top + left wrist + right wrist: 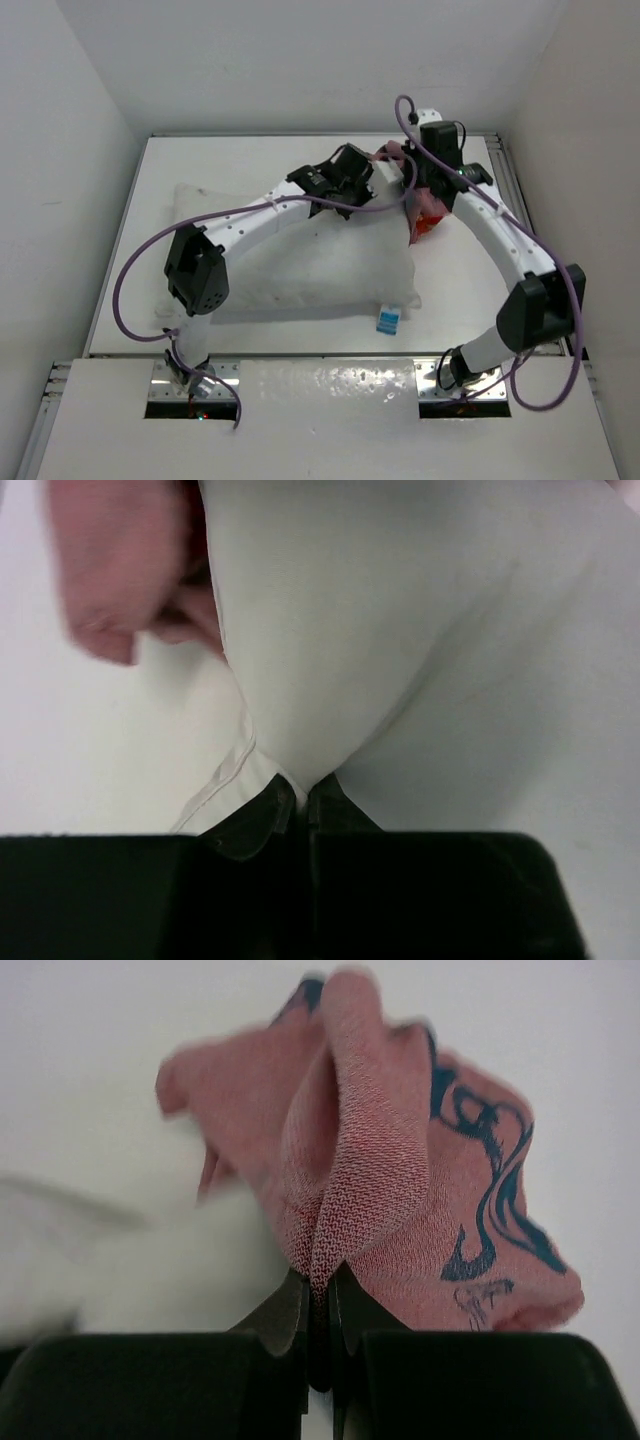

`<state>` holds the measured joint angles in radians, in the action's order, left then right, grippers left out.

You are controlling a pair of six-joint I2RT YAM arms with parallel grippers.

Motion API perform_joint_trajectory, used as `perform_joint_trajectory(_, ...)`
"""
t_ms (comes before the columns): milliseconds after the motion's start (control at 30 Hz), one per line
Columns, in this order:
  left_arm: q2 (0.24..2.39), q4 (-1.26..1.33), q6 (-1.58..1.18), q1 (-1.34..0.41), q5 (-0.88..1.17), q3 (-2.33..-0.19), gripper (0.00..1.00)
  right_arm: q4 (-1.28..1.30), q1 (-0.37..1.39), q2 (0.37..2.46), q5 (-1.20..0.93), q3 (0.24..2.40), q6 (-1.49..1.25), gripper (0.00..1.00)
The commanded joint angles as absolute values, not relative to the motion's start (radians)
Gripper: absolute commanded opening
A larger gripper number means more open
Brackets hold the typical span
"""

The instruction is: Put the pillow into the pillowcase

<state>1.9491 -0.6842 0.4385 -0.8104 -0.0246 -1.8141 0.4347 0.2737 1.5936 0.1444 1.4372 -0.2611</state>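
The soft pillow (420, 630) is pinched at its seam by the left hand (300, 792), the limp pillowcase (370, 1160) by the right hand (319, 1282)

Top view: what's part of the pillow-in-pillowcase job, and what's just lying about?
In the job: pillow, its edge pinched in the shut left claw; pillowcase, bunched in the shut right claw.
Lying about: small blue-and-white item on the table at the pillow's near right corner; can't tell what it is.
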Motion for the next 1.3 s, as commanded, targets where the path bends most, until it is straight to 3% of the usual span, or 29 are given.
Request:
perform_joint_trajectory(0,1.940,-0.522,0.316,-0.712,-0.219,-1.905,0.00,0.388,0.275,1.427,0.025,1.298,-0.241,0.00)
perform_joint_trajectory(133,1.971,-0.479,0.282,-0.654,-0.248,-1.966,0.00,0.380,0.278,1.333,-0.148,1.201,-0.194,0.00)
perform_joint_trajectory(367,2.025,-0.379,0.221,-0.612,-0.270,-1.941,0.00,0.492,0.333,1.292,-0.242,1.143,-0.072,0.00)
perform_joint_trajectory(633,2.112,-0.376,0.063,-0.505,-0.238,-1.997,0.00,0.560,0.353,1.374,0.125,1.137,-0.075,0.00)
perform_joint_trajectory(667,2.115,-0.377,0.078,-0.502,-0.182,-2.000,0.00,0.551,0.353,1.393,0.159,1.150,-0.083,0.27)
perform_joint_trajectory(700,2.121,-0.403,0.106,-0.505,-0.119,-2.005,0.17,0.548,0.353,1.432,0.156,1.169,-0.098,0.40)
perform_joint_trajectory(767,2.131,-0.460,0.213,-0.520,0.077,-2.040,0.64,0.552,0.354,1.475,0.111,1.235,-0.129,0.67)
perform_joint_trajectory(800,2.129,-0.524,0.288,-0.529,0.122,-2.051,0.99,0.545,0.353,1.491,0.103,1.247,-0.143,0.80)
perform_joint_trajectory(867,2.117,-0.578,0.352,-0.534,0.210,-2.097,1.00,0.499,0.342,1.509,0.106,1.258,-0.205,0.93)
perform_joint_trajectory(967,2.094,-0.690,0.475,-0.525,0.270,-2.180,1.00,0.448,0.270,1.496,0.092,1.227,-0.320,0.98)
perform_joint_trajectory(1033,2.077,-0.748,0.569,-0.526,0.314,-2.248,1.00,0.439,0.184,1.465,0.036,1.194,-0.397,0.89)
perform_joint_trajectory(1100,2.053,-0.845,0.671,-0.532,0.359,-2.269,0.99,0.385,0.103,1.425,-0.055,1.108,-0.494,0.68)
perform_joint_trajectory(1133,2.046,-0.883,0.711,-0.549,0.415,-2.269,0.89,0.355,0.083,1.375,-0.084,1.073,-0.515,0.33)
perform_joint_trajectory(1167,2.040,-0.997,0.830,-0.558,0.454,-2.279,0.42,0.288,0.060,1.346,-0.106,1.030,-0.543,0.08)
perform_joint_trajectory(1200,2.027,-1.046,0.854,-0.567,0.491,-2.283,0.19,0.261,0.052,1.315,-0.115,0.955,-0.554,0.00)
perform_joint_trajectory(1233,2.022,-1.061,0.850,-0.589,0.523,-2.278,0.03,0.208,0.045,1.260,-0.126,0.922,-0.564,0.00)
perform_joint_trajectory(1267,2.017,-1.080,0.835,-0.600,0.529,-2.261,0.00,0.183,0.038,1.235,-0.132,0.890,-0.581,0.00)
